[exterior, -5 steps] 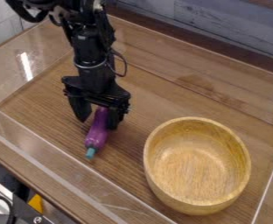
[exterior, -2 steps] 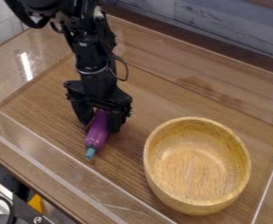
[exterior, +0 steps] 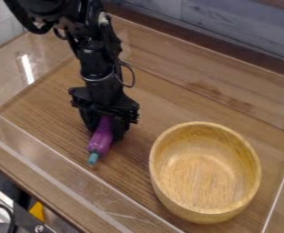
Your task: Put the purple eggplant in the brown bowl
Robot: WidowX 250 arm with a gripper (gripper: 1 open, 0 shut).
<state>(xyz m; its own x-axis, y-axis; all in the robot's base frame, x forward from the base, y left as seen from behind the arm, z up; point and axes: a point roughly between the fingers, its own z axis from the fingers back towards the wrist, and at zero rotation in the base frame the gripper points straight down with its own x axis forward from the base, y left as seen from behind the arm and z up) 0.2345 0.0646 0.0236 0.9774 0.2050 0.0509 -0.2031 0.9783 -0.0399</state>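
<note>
The purple eggplant (exterior: 101, 141) lies on the wooden table left of centre, its teal stem tip pointing toward the near edge. My gripper (exterior: 106, 126) points straight down over the eggplant's thick upper end. Its fingers (exterior: 88, 116) straddle that end and stand open a little wider than the eggplant. The eggplant rests on the table. The brown bowl (exterior: 169, 146) sits empty to the right, near the front, well apart from the gripper.
Clear plastic walls (exterior: 59, 173) fence the table along the front and left edges. The black arm (exterior: 94, 55) rises from the gripper toward the upper left. Bare wooden tabletop (exterior: 218, 91) stretches behind the bowl.
The gripper has sunk lower over the eggplant's thick end and its fingers have drawn closer together. Eggplant and bowl have not moved.
</note>
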